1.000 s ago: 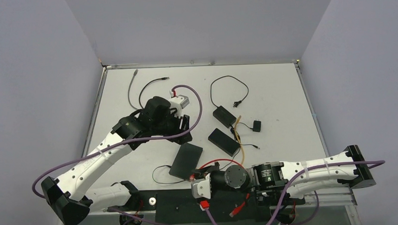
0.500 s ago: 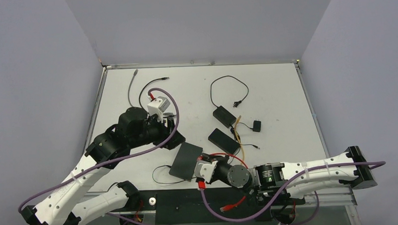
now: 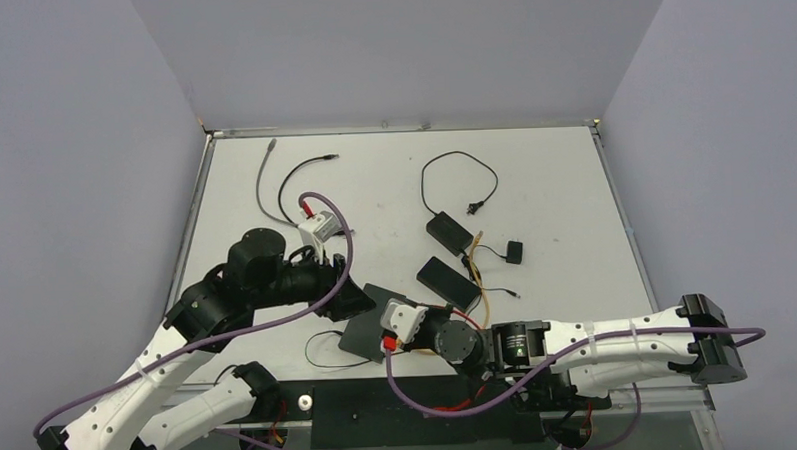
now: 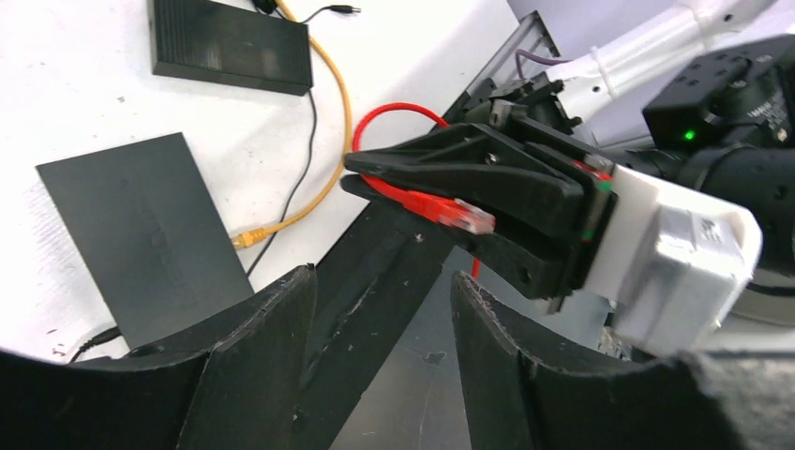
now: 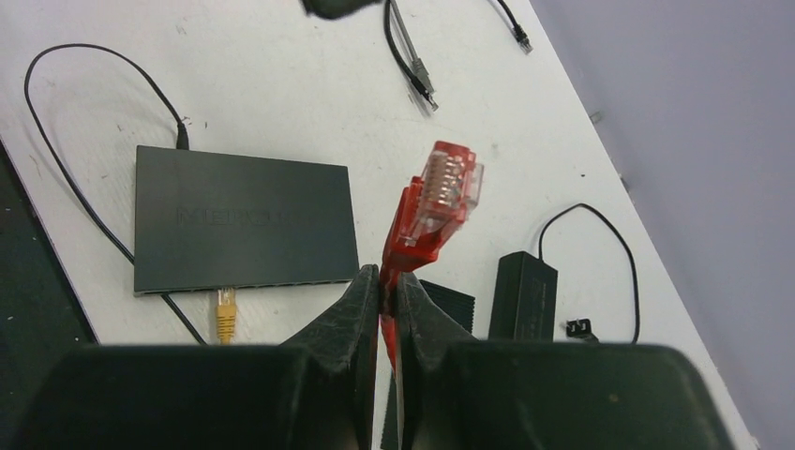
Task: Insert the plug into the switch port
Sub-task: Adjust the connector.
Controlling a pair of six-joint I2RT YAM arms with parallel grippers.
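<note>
Between the closed fingers of the right gripper, the red network plug is pinched by its boot, and its clear tip with copper contacts sticks out past the fingertips. The right wrist view shows the plug held above the white table, near its front edge, with its tip apart from the switch. The black network switch lies flat on the table below and to one side of the plug. A yellow-tipped cable already sits in one of the ports along the switch's near edge, and a thin black cord runs from its far end. The plug's red cable loops back behind the right gripper. The left gripper hovers just beside the switch, facing the right gripper, with its fingers about half open and holding nothing. Farther out on the table lie two black power adapters with their cords, and a loose grey cable near the far left corner.
</note>
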